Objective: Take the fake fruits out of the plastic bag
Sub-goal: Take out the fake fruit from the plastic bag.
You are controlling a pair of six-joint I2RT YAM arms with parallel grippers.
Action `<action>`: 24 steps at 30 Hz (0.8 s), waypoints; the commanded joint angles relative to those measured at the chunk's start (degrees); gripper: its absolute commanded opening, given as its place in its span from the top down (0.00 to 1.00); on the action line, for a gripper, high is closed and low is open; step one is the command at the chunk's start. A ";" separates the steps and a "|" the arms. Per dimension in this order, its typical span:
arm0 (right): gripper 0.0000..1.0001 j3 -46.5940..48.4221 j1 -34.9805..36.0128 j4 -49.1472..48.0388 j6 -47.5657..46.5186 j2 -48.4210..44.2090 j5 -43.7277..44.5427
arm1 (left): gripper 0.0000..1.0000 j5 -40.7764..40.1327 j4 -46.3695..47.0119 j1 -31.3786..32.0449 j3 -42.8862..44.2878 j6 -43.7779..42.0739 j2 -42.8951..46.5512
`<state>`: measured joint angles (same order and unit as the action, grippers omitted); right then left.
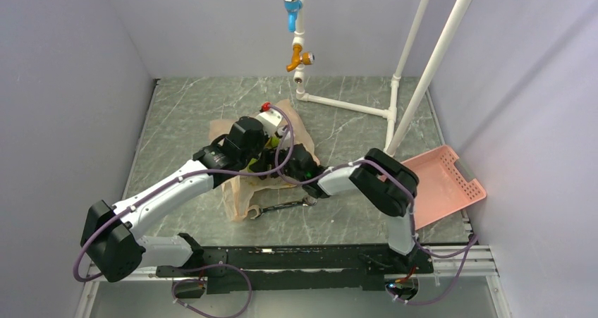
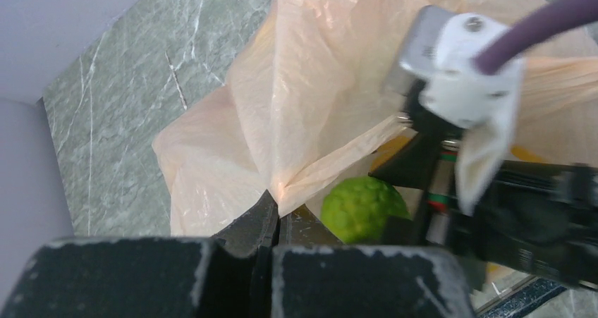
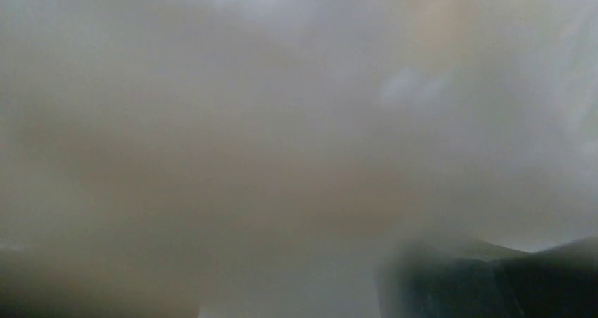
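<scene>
My left gripper (image 2: 273, 218) is clamped on a fold of the plastic bag (image 2: 317, 85), which lies mid-bench (image 1: 190, 113) with a green fake fruit (image 2: 363, 209) in its mouth. My right gripper (image 1: 296, 164) reaches into the bag; its view is fogged, so I cannot tell its state

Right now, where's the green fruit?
Left wrist view, lower centre: the green fruit sits in the plastic bag's open mouth, next to the left claw pinching the bag's edge and beside the right arm's black wrist.
</scene>
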<state>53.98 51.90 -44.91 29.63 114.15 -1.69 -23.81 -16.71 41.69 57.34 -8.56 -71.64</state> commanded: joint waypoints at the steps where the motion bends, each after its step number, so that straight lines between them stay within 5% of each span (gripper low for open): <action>1: 0.91 -4.95 0.05 -2.45 0.95 -8.60 -4.70 | 1.00 0.23 2.82 -0.64 -0.45 -0.76 0.57; 5: 1.00 -9.41 0.04 -1.58 0.41 -14.37 -7.88 | 1.00 0.36 2.97 -0.65 -0.65 -0.68 1.09; 13: 1.00 -17.74 -0.04 7.31 -2.18 -32.44 -8.87 | 1.00 0.24 2.40 -0.65 -0.23 -0.69 0.97; 20: 1.00 -25.17 -3.08 24.25 -1.83 -58.50 16.02 | 1.00 -0.44 1.15 -0.58 0.90 -0.23 0.75; 24: 1.00 -24.62 -5.24 39.27 4.87 -68.69 38.19 | 1.00 -1.17 0.50 -0.59 1.42 -0.11 0.79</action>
<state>29.32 48.49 -21.37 28.82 52.34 11.51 -23.88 -16.32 41.12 56.58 -8.91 -71.64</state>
